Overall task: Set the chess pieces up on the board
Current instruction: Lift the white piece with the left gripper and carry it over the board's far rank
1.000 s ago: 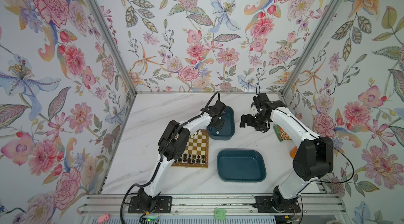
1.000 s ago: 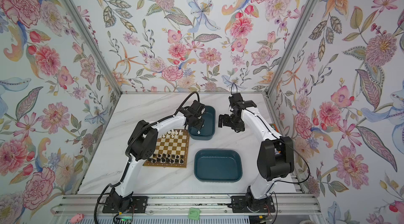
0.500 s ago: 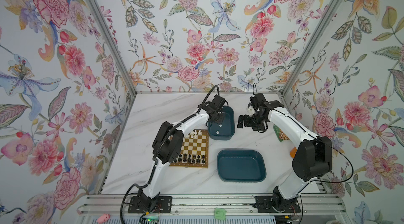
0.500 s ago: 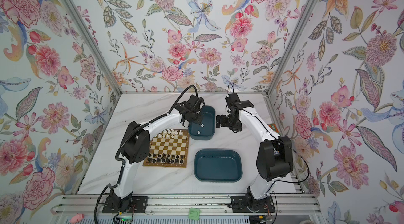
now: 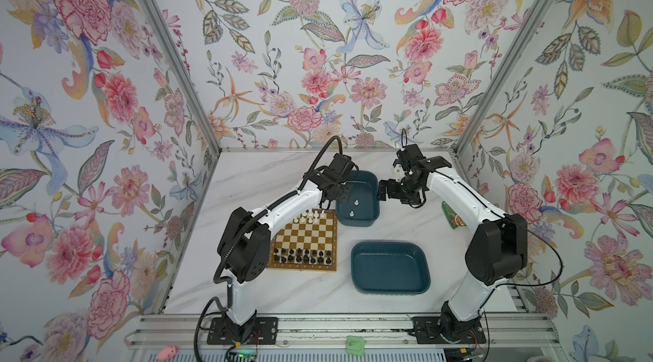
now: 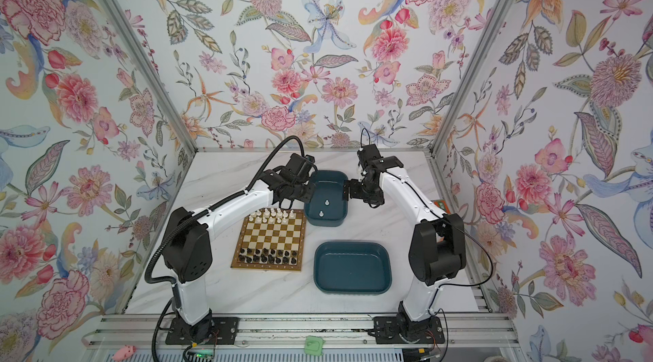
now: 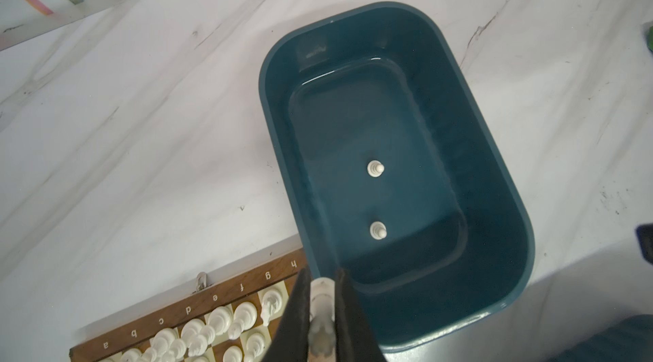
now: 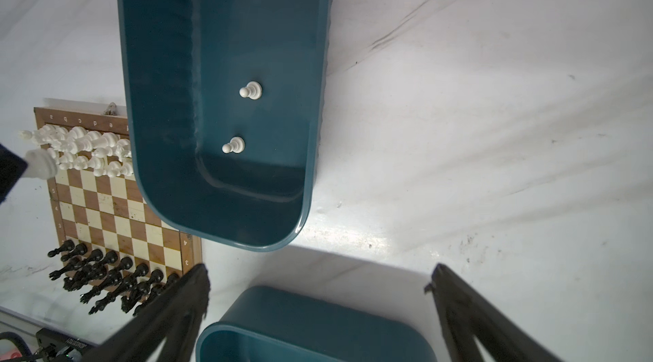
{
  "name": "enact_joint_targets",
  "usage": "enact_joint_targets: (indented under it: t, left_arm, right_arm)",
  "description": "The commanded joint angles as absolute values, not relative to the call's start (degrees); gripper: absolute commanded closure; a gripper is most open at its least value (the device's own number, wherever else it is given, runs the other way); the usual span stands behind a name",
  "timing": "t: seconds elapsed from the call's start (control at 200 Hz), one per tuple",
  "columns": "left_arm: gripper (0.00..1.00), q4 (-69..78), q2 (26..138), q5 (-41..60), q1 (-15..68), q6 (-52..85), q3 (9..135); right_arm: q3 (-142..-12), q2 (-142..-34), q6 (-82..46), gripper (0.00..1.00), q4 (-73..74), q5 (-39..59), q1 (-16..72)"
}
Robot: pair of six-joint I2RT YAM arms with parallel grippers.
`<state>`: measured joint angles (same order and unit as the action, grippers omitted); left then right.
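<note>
- Now the far tub [image 7: 272,123], dark teal, holds two white pawns [image 7: 375,168], both upright on its floor and well apart from each other.
- The near tub [image 5: 357,254], also teal, shows only its bare floor in both top views.
- The left gripper [image 7: 322,279] has its jaws clamped on a white piece [image 7: 321,307]. This piece is blurred, so I cannot tell its kind. It hangs over the board's far corner by the letter h, just beside the far tub's wall.
- The right gripper [image 8: 319,272] has its jaws wide apart with nothing between them. In a top view it is near the far tub's other side [image 5: 385,194].
- The board [image 5: 305,236] lies on the table [image 5: 265,183], touching or just beside the far tub.
- White pieces [image 6: 272,216] stand in the board's two far rows; the left arm hides some of them.
- Black pieces [image 5: 304,256] fill its two near rows.
</note>
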<state>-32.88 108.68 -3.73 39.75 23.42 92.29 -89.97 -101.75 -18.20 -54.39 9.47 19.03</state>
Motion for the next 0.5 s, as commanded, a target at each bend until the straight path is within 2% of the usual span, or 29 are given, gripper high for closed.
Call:
enact_joint_targets:
  t: [0.0, 0.495]
  left_arm:
    - [0.89, -32.5, 105.1, -5.8, 39.2, 25.2, 88.5]
    - [0.89, -24.2, 102.9, -3.5, 39.2, 28.9, 75.6]
  right_arm:
    - [-92.3, -103.4, -17.4, 0.01, -55.4, 10.5, 20.1]
    - [-92.4, -103.0, -17.0, 0.01, -57.2, 9.5, 21.3]
